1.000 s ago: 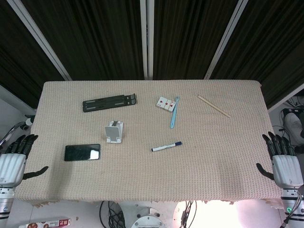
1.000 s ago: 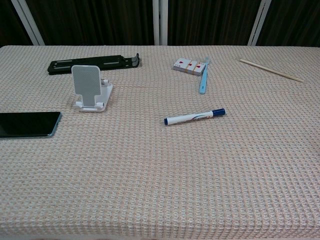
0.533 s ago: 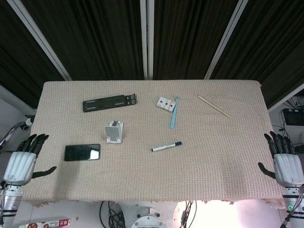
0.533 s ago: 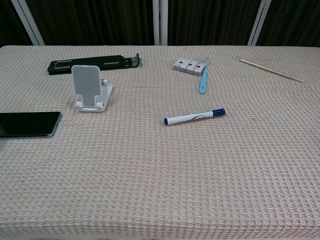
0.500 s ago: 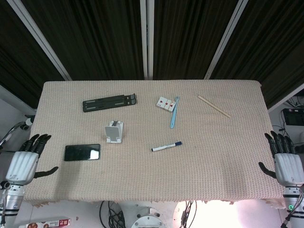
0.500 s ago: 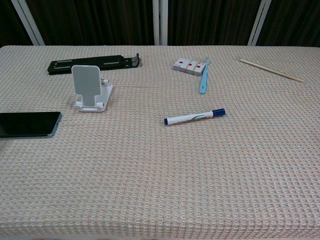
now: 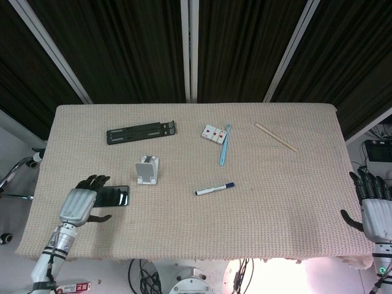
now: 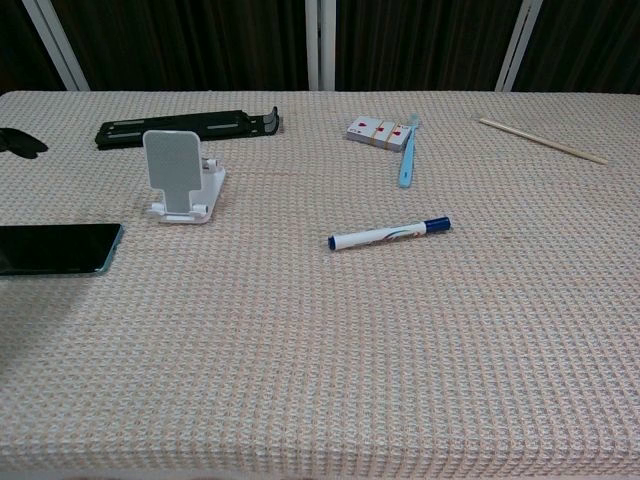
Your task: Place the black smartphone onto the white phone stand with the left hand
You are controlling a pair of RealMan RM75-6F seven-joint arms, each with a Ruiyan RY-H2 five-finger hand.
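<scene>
Left of the white phone stand (image 7: pixel 147 169), the left hand (image 7: pixel 79 204) hovers with fingers spread over the flat black smartphone's (image 7: pixel 116 196) end, holding nothing.

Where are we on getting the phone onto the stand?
Nothing is finished: the black smartphone lies flat on the table, and the white phone stand is empty. In hand: the left hand, fingers spread, is over the phone's left end; no grip shows. Left: grasp, lift, seat it on the stand. The right hand is open at the table edge.
</scene>
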